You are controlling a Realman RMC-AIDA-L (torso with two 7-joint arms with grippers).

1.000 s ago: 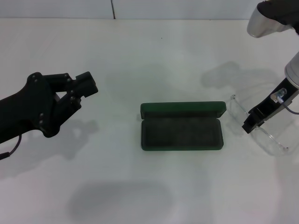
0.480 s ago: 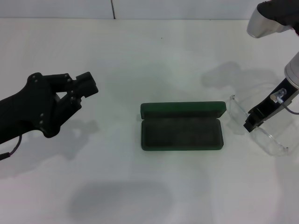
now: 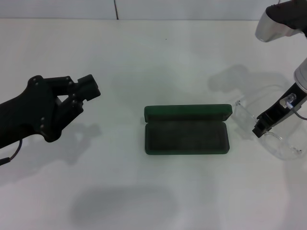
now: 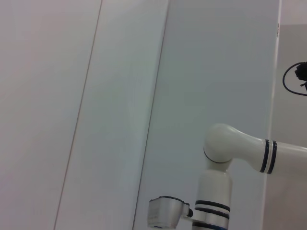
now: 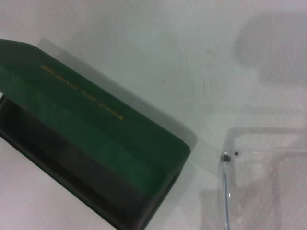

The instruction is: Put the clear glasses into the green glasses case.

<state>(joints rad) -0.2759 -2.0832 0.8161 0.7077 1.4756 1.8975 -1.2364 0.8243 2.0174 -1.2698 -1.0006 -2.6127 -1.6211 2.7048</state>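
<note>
The green glasses case (image 3: 187, 130) lies open in the middle of the white table, its lid (image 3: 188, 112) standing up along the far side. In the right wrist view the case (image 5: 91, 143) shows gold lettering on its lid. The clear glasses (image 3: 276, 136) sit just right of the case, one clear arm and its hinge (image 5: 225, 158) close in the right wrist view. My right gripper (image 3: 260, 128) reaches down onto the glasses' frame near the case end, its dark tip closed on it. My left gripper (image 3: 89, 88) hovers shut and empty over the table's left side.
The white table (image 3: 158, 57) spreads around the case, its far edge meeting a pale wall (image 3: 144, 8). The left wrist view shows only wall panels and a white arm joint (image 4: 225, 148).
My right gripper has shifted slightly to the right, and the clear glasses have turned a little with it. The left arm and the case have not moved.
</note>
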